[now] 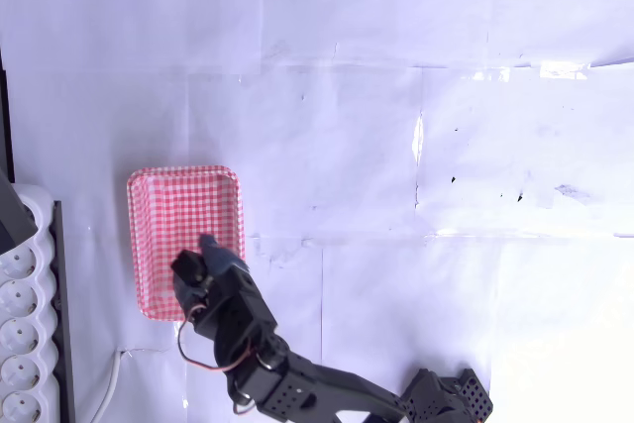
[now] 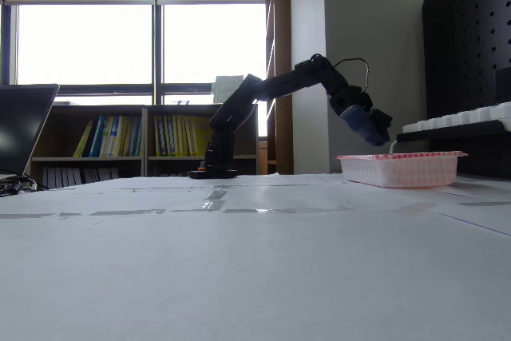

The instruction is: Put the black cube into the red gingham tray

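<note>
Gripper [image 1: 205, 253] hangs over the red gingham tray [image 1: 158, 207], at about 5 o'clock of the tray's floor in the overhead view. The fixed view puts the gripper [image 2: 382, 135] just above the tray [image 2: 403, 168] rim, tilted down. Jaw state: cannot tell, since the fingertips merge into 1 dark shape. Black cube: cannot be made out apart from the fingers; it may be between them. Judged step: release over the tray. Next move calls for opening the jaws while inside the rim, then lifting clear. Power strip [image 1: 22, 324] lies at 9 o'clock of the arm.
</note>
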Tool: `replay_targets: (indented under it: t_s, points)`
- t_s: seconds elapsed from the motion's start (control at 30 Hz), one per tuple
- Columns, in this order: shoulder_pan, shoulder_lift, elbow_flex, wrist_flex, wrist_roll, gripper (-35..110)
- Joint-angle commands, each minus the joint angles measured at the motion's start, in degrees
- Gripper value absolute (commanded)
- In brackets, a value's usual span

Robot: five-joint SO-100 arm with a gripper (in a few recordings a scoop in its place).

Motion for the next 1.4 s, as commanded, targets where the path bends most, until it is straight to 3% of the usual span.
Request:
replay_targets:
  t_s: [0.0, 0.3, 0.8, 1.1, 1.37]
  points:
    - [-0.7, 0.0, 3.8, -5.1, 1.0, 1]
    - [0.6, 1.8, 3.5, -4.7, 0.9, 22]
    - [1.6, -5.5, 2.6, -1.3, 0.2, 36]
    - [3.2, -35.3, -13.7, -12.7, 0.8, 38]
    - [12.7, -71.5, -52.9, -31.4, 5.0, 34]
